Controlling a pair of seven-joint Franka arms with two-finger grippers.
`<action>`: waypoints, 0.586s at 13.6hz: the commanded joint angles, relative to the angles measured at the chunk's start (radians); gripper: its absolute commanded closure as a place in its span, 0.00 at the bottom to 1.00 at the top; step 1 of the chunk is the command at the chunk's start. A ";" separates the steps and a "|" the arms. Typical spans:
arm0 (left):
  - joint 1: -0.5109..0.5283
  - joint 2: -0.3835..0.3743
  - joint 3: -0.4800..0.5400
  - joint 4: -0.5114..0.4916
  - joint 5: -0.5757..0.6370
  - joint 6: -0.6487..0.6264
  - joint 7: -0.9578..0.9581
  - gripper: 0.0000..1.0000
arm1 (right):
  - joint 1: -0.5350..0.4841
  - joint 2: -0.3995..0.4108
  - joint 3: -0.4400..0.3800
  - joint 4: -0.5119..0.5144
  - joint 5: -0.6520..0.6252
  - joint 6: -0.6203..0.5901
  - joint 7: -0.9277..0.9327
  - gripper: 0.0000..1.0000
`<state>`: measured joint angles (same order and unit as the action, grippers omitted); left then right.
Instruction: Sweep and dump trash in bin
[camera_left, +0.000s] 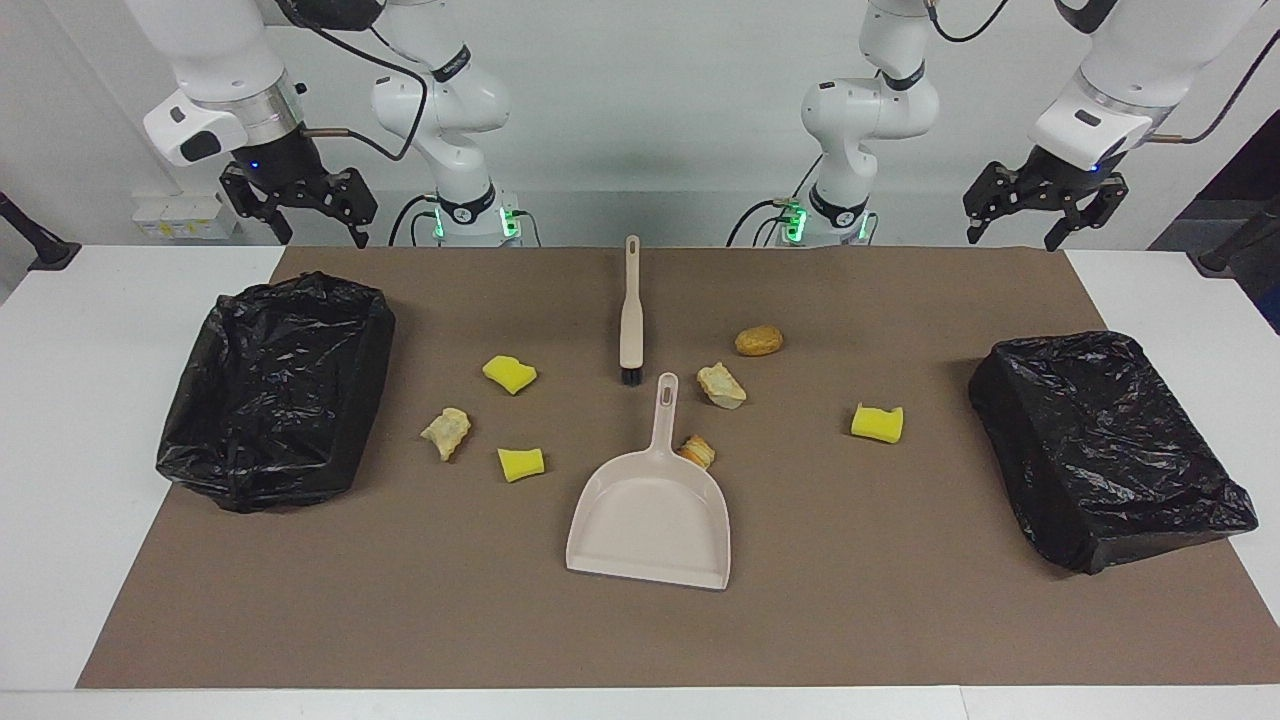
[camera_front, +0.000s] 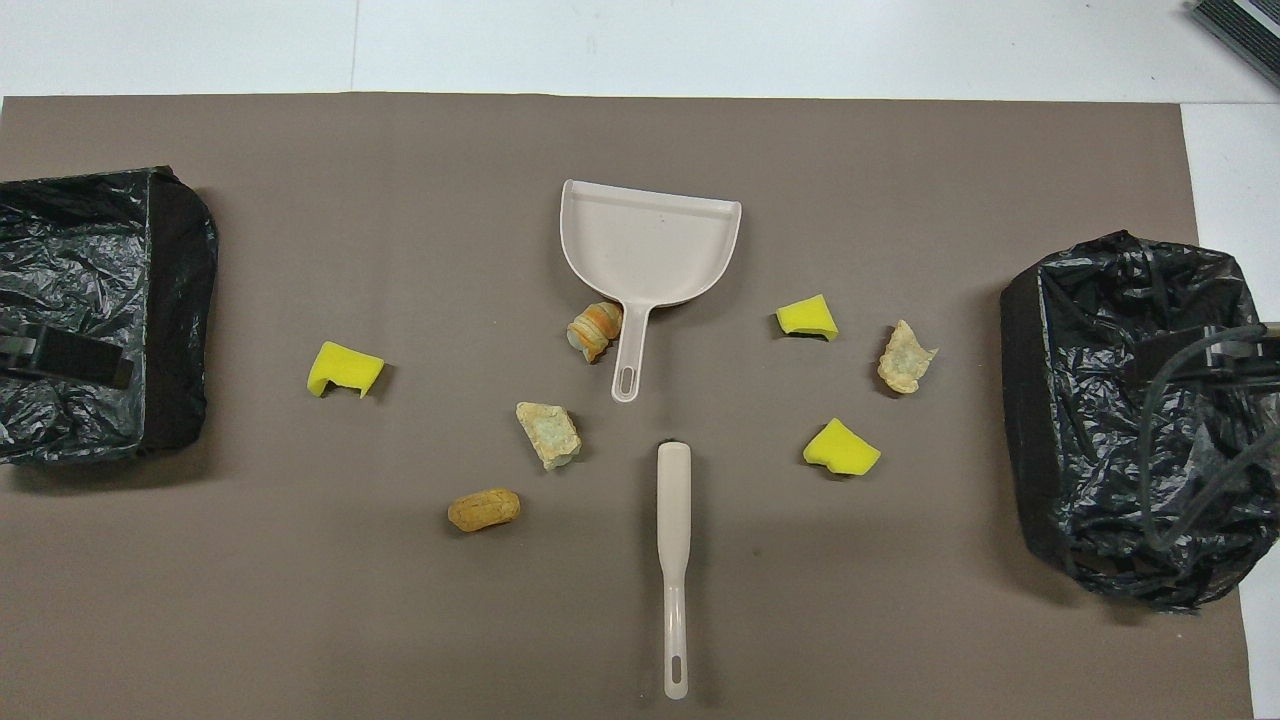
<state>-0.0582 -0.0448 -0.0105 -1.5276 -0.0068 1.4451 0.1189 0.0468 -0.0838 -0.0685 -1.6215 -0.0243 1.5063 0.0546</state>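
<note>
Farthest from the robots lies the beige dustpan (camera_left: 648, 520), empty, its handle pointing toward them; one golden pastry bit (camera_left: 697, 451) touches that handle; the brush (camera_left: 631, 312) lies nearer to the robots. Both arms wait raised: the left gripper (camera_left: 1042, 208) and the right gripper (camera_left: 300, 205) hang with fingers spread wide, holding nothing. Trash, seven scraps, is scattered on the brown mat (camera_left: 400, 600) between two black-lined bins (camera_left: 275, 390); what the bins hold cannot be told.
</note>
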 joint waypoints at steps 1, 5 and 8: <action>-0.014 0.013 0.015 0.026 -0.010 -0.006 -0.002 0.00 | -0.013 -0.013 0.007 -0.015 0.000 0.002 -0.027 0.00; -0.014 0.008 0.015 0.017 -0.015 -0.002 -0.001 0.00 | -0.015 -0.011 0.007 -0.017 0.000 0.006 -0.025 0.00; -0.014 0.005 0.015 0.001 -0.016 0.001 0.002 0.00 | -0.018 -0.011 0.006 -0.011 0.001 -0.008 -0.025 0.00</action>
<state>-0.0582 -0.0424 -0.0093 -1.5263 -0.0132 1.4463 0.1187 0.0461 -0.0838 -0.0690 -1.6219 -0.0243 1.5055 0.0545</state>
